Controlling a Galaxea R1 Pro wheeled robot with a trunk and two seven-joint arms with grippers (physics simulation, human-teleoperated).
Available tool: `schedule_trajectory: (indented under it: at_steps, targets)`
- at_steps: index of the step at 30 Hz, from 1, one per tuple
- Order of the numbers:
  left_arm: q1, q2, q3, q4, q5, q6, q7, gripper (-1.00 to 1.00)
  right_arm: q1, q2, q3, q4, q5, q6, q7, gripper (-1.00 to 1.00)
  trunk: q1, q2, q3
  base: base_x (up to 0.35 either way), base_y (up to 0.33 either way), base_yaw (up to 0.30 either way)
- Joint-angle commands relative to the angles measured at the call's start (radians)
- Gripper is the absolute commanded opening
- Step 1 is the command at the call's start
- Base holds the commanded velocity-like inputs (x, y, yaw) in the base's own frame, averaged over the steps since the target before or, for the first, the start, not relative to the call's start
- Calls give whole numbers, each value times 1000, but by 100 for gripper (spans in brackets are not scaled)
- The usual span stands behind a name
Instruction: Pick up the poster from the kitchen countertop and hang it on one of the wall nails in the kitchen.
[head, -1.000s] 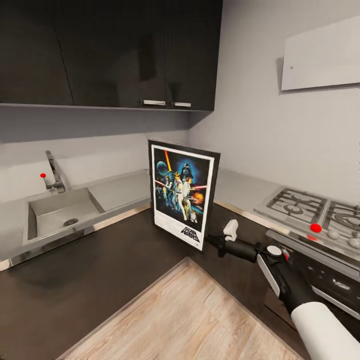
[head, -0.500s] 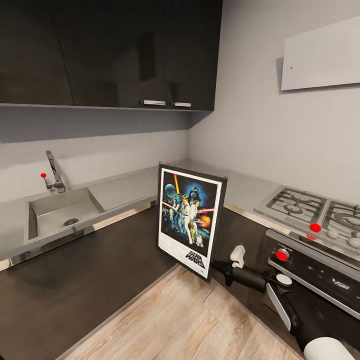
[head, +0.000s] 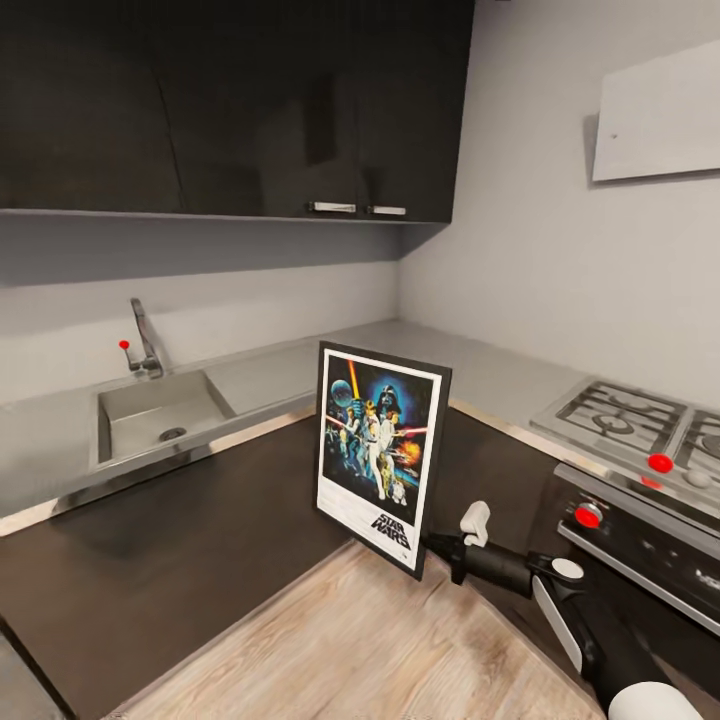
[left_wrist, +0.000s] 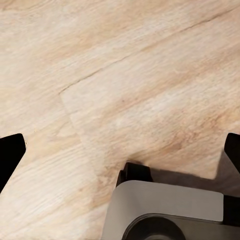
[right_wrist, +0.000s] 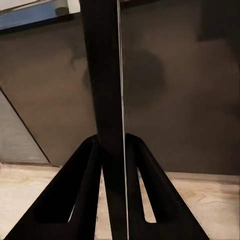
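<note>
The poster (head: 380, 455), black-framed with a white border and a black "STAR WARS" title, hangs upright in the air in front of the dark lower cabinets, with its top above the level of the kitchen countertop (head: 270, 365). My right gripper (head: 432, 545) is shut on its lower right edge. In the right wrist view the poster (right_wrist: 106, 90) shows edge-on as a dark strip, pinched between the two black fingers (right_wrist: 75, 190). My left gripper (left_wrist: 125, 145) is open over the wooden floor, its fingers (left_wrist: 10, 155) far apart with nothing between them.
A steel sink (head: 160, 415) with a tap lies in the worktop at the left. A gas hob (head: 625, 410) and an oven front with red knobs (head: 640, 540) stand at the right. Dark wall cabinets (head: 250, 100) hang above, with a white wall panel (head: 660, 110) at the upper right.
The right gripper has carried the poster down and toward me, from countertop height to in front of the lower cabinets. The camera has since turned a little, shifting the kitchen rightward in the picture.
</note>
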Motion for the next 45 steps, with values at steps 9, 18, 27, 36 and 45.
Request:
schedule_trajectory:
  at_steps: [9, 18, 27, 36, 45]
  targets:
    - [0, -2, 5, 0, 10, -1, -10, 100, 0, -1, 2, 2, -14, 10, 6, -100, 0, -1, -1, -307, 0, 32]
    - [0, -3, -3, -8, 10, 0, -9, 100, -1, 0, 3, 13, -13, 10, 2, -100, 0, -1, -1, -216, 0, 5]
    - [1, -8, -9, -293, 12, 35, -7, 100, 0, 1, 3, 16, -12, 9, 3, -100, -16, 27, 12, -5, 0, 97]
    - [0, -8, -10, -327, 11, 112, -9, 100, -1, -1, 2, 16, -13, 11, 6, -100, -50, 90, 40, 0, 0, 3]
    - [0, -8, -10, -324, 10, 119, -10, 100, -1, -2, 2, 16, -12, 9, 4, -100, -85, 153, 68, 0, 0, 0]
